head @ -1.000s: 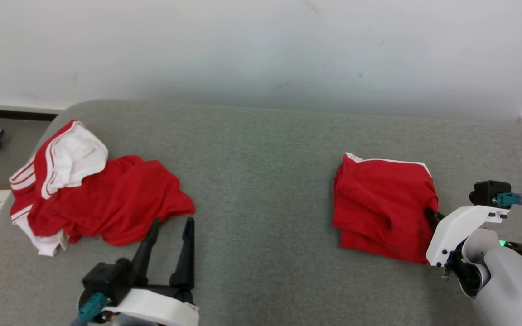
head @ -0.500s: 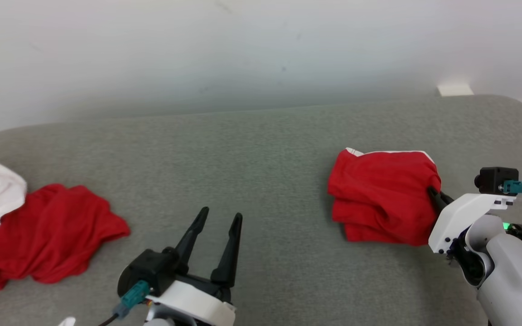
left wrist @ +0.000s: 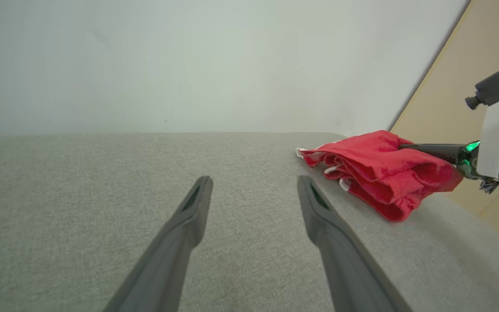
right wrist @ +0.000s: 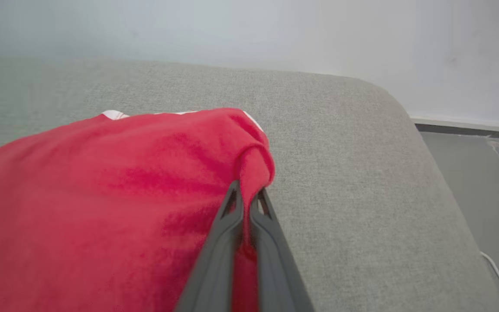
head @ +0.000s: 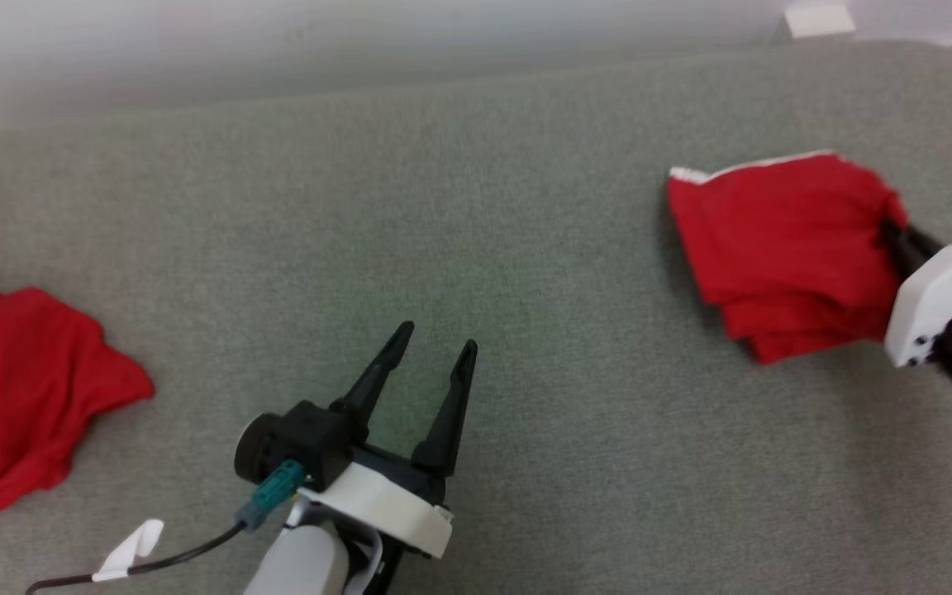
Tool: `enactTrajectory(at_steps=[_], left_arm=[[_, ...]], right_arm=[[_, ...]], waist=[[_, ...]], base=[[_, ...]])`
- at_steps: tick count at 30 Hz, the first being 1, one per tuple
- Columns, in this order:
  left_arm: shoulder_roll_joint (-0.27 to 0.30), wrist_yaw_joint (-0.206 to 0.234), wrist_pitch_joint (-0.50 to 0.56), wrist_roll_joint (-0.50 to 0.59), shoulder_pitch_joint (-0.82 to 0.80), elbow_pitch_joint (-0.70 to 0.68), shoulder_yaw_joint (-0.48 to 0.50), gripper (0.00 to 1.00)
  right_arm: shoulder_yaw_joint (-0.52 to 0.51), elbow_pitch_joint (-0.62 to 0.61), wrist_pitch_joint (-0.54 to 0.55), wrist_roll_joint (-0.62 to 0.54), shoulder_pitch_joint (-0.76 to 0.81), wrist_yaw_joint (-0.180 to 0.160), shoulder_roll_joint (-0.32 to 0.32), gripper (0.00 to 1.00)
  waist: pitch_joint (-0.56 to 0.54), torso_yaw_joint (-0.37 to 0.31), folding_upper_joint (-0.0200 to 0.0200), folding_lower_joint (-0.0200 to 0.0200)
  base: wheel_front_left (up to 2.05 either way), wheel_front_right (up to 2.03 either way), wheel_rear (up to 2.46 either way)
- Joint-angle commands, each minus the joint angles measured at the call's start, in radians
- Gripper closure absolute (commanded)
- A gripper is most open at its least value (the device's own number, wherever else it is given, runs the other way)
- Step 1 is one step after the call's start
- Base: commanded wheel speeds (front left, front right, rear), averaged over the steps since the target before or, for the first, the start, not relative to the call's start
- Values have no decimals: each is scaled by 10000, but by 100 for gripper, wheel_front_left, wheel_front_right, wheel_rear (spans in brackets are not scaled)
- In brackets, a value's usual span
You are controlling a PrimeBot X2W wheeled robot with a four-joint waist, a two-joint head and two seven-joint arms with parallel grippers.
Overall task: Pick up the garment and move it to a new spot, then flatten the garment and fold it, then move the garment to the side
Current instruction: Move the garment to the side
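Read as a clock face, the head view has a loose red heap [head: 21, 397] lying on the grey cushion [head: 575, 430] at 9 o'clock, well apart from the work. At about 6 o'clock the left gripper [head: 437, 336] hovers over bare cushion with its fingers spread wide, holding nothing and pointing towards 1 o'clock. The garment [head: 782, 248], already folded into a thick red bundle, sits at 2 o'clock near the cushion's right end. Its white-trimmed edge faces 12 o'clock and its stacked layers show along the side facing 6 o'clock. It looks nearly square, and its slightly longer axis seems to run from about 10 to 4 o'clock. At 3 o'clock the right gripper [right wrist: 246, 193] is clamped tight on a pinch of cloth at the bundle's right edge. Flattening and folding look finished, so the step in hand is probably the last one, moving the garment aside. The next move calls for a low, steady carry towards 3 o'clock that stops short of the cushion's rounded end. The bundle then needs setting down flat and releasing without the layers sliding open.
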Motion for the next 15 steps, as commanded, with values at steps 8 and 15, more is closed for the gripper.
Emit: enactTrajectory(at_steps=[8, 15], left_arm=[[108, -147, 2, 469, -506, -55, 217, 0], [104, -180, 13, 587, -642, -49, 266, 0]], right_arm=[[814, 582, 37, -499, -1251, -11, -2004, 100], [1075, 1829, -286, -1062, -1858, -11, -3024, 100]], waist=[[1521, 216, -1, -1], [1970, 338, -1, -1]], base=[[0, 0, 0], [0, 0, 0]])
